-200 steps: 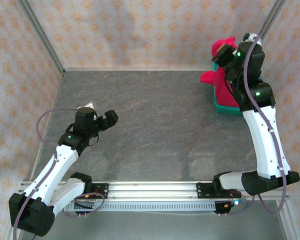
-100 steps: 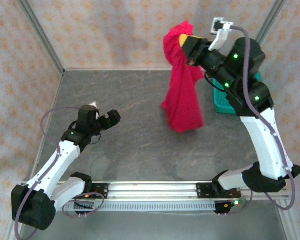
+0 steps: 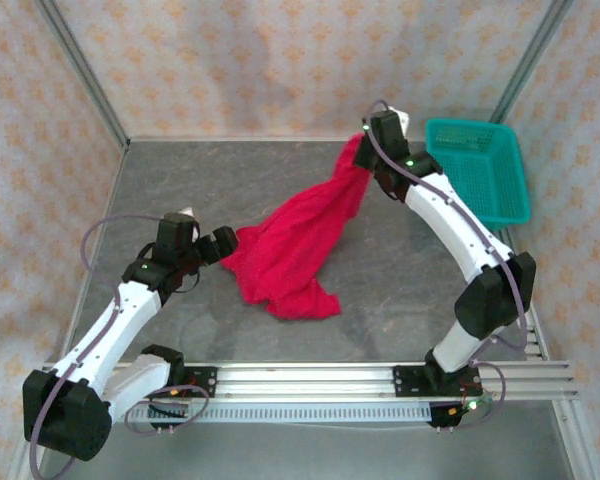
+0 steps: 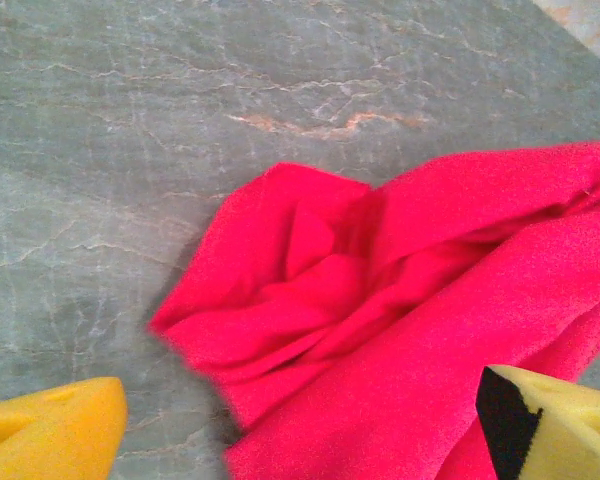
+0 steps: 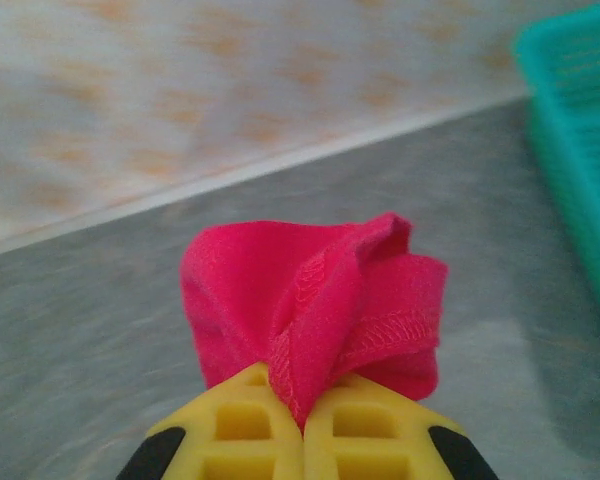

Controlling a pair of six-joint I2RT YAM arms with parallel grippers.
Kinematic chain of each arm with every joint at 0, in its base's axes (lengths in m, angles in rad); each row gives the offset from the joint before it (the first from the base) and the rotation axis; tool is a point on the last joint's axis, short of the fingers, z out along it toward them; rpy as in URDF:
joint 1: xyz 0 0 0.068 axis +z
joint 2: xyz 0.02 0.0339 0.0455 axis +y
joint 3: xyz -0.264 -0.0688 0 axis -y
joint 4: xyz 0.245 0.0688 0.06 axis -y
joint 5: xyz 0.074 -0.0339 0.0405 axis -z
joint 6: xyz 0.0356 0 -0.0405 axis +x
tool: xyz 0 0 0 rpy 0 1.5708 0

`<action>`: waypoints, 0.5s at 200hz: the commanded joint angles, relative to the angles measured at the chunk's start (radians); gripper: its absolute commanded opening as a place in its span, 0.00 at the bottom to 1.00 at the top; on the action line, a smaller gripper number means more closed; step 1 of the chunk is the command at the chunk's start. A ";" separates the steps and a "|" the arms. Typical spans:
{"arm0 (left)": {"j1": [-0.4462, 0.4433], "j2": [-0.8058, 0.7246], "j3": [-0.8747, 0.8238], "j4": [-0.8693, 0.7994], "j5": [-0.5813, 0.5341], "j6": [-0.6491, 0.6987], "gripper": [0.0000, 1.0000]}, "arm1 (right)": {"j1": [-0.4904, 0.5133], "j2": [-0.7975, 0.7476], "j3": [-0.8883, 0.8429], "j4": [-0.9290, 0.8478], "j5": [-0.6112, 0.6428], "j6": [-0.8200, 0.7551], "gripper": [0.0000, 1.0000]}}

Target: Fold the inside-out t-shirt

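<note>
Here, at centre left of the overhead view, the left gripper (image 3: 218, 243) is seen with jaws spread wide and nothing held. It is just beside the loose lower end of the bright red soft cloth t-shirt (image 3: 290, 250), and so is nearer that end. The shirt is draped as a long crumpled band over the grey stone-patterned table (image 3: 180, 180), running up to the upper right. There its end is pinched in the closed right gripper (image 5: 302, 415). A teal plastic basket (image 3: 477, 165) stands further right. Sleeves, hem and label cannot be made out.

Crumpled bright red t-shirt (image 3: 285, 252), far end aloft
</note>
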 commanded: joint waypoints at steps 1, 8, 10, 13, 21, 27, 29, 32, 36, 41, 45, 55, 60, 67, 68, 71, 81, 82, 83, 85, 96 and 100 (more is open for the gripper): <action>-0.013 0.012 0.006 -0.033 -0.036 0.019 0.87 | -0.025 -0.051 -0.006 -0.032 0.100 0.045 0.19; -0.014 0.025 -0.002 -0.022 -0.031 0.015 0.85 | -0.025 -0.052 -0.013 -0.042 0.061 0.037 0.40; -0.013 0.030 -0.003 -0.018 -0.029 0.012 0.85 | -0.025 -0.052 -0.015 -0.046 0.047 0.035 0.46; -0.015 0.037 -0.006 -0.011 -0.027 0.009 0.85 | -0.024 -0.052 -0.018 -0.054 0.030 0.034 0.52; -0.019 0.059 -0.014 0.009 -0.016 -0.002 0.84 | -0.025 -0.050 -0.023 -0.082 -0.007 0.036 0.62; -0.022 0.077 -0.019 0.027 -0.007 -0.009 0.83 | -0.022 -0.050 -0.032 -0.103 -0.031 0.040 0.64; -0.024 0.084 -0.020 0.031 -0.003 -0.011 0.83 | -0.023 -0.053 -0.036 -0.109 -0.041 0.041 0.65; -0.025 0.094 -0.021 0.038 0.000 -0.016 0.83 | -0.022 -0.054 -0.044 -0.117 -0.053 0.043 0.65; -0.031 0.108 -0.021 0.048 0.003 -0.019 0.82 | -0.021 -0.059 -0.060 -0.124 -0.071 0.046 0.66; -0.036 0.126 -0.020 0.057 0.008 -0.023 0.82 | -0.018 -0.067 -0.085 -0.127 -0.093 0.049 0.66; -0.042 0.140 -0.018 0.065 0.009 -0.025 0.82 | -0.016 -0.074 -0.105 -0.129 -0.109 0.051 0.66; -0.057 0.179 -0.008 0.081 0.008 -0.029 0.81 | -0.003 -0.099 -0.168 -0.123 -0.139 0.054 0.67; -0.064 0.198 -0.002 0.087 0.008 -0.032 0.80 | 0.004 -0.111 -0.201 -0.120 -0.147 0.055 0.67; -0.079 0.224 0.007 0.099 0.004 -0.037 0.80 | 0.015 -0.128 -0.244 -0.114 -0.156 0.058 0.68; -0.080 0.227 0.008 0.100 0.004 -0.039 0.79 | 0.016 -0.132 -0.252 -0.113 -0.157 0.059 0.68; -0.087 0.238 0.013 0.105 0.001 -0.043 0.79 | 0.020 -0.143 -0.275 -0.109 -0.163 0.061 0.67; -0.115 0.276 0.026 0.131 0.003 -0.056 0.77 | 0.030 -0.172 -0.352 -0.084 -0.186 0.073 0.68; -0.118 0.281 0.028 0.134 0.002 -0.057 0.77 | 0.030 -0.175 -0.359 -0.081 -0.188 0.075 0.68; -0.122 0.284 0.030 0.137 0.002 -0.058 0.77 | 0.031 -0.177 -0.367 -0.079 -0.190 0.078 0.68; -0.128 0.292 0.033 0.143 0.003 -0.059 0.77 | 0.031 -0.184 -0.382 -0.074 -0.194 0.083 0.68; -0.166 0.336 0.051 0.166 -0.003 -0.069 0.77 | 0.031 -0.218 -0.463 -0.046 -0.220 0.104 0.68; -0.178 0.353 0.058 0.173 -0.007 -0.074 0.77 | 0.031 -0.229 -0.496 -0.033 -0.227 0.108 0.68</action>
